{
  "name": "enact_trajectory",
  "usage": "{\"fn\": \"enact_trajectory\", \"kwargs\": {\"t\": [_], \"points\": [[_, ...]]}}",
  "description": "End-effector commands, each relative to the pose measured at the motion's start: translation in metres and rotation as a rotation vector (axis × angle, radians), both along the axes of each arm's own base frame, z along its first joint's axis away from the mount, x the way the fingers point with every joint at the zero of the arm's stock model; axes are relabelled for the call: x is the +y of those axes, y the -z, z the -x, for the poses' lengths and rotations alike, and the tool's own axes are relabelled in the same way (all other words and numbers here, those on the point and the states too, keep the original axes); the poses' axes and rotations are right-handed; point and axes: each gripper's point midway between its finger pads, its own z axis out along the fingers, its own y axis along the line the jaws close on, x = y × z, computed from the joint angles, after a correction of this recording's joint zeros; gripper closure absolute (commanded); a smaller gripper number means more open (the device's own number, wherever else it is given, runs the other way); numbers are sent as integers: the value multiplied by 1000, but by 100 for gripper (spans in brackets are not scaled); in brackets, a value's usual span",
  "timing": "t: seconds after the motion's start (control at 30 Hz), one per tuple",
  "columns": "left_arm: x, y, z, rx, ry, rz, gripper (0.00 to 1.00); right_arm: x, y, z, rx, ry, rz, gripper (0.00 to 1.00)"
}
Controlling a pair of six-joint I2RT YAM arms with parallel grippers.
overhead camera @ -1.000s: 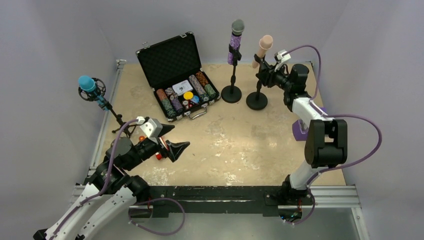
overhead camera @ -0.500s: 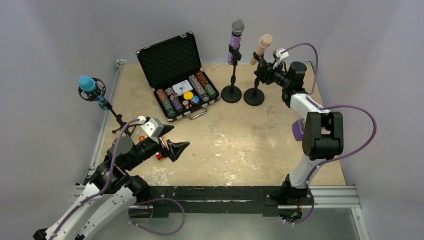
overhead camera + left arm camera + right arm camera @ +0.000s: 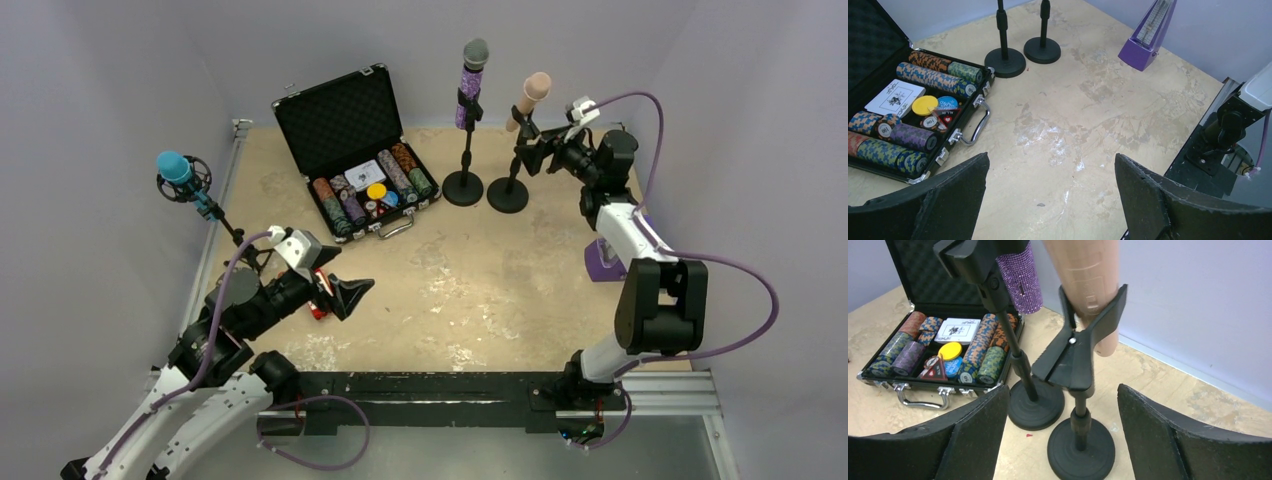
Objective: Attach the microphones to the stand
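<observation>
Microphones, blue (image 3: 175, 168), purple (image 3: 470, 85) and pink (image 3: 530, 95), all sit on stands (image 3: 463, 187), so nothing seems left; left gripper (image 3: 1050, 165) and right gripper (image 3: 1063, 392) are wide, empty.

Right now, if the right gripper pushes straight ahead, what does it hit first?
Probably the black clip holding the peach-pink microphone: it sits centred between the open fingers of the right gripper. Depth is hard to judge.

microphones: three, namely purple microphone (image 3: 470, 85), blue microphone (image 3: 175, 168), peach-pink microphone (image 3: 530, 97)
stands: two round-base stands (image 3: 463, 187), one tripod stand (image 3: 225, 228) at 9 o'clock
chip case (image 3: 340, 120): one
metronome (image 3: 603, 262): one
red block (image 3: 318, 312): one
arms: two, left arm (image 3: 215, 340) and right arm (image 3: 660, 300)
</observation>
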Motion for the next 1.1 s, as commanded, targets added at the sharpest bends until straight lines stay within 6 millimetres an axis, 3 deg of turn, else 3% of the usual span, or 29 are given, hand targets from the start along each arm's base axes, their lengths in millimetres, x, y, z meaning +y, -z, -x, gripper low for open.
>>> {"fn": "enact_trajectory", "kwargs": {"t": [0.0,0.37,0.6,0.9,1.07], "points": [[6,-12,1,4,-25,1,1,1,-4,19,4,-13,9,17],[13,-16,2,30,-62,8,0,10,13,72,122,-80,40,17],[27,-19,9,42,-93,-23,1,23,8,129,130,-222,124,17],[31,-17,8,81,-133,1,1,30,-13,192,61,-312,213,15],[36,-35,3,66,-178,35,0,24,-37,212,29,-269,263,11]]}}
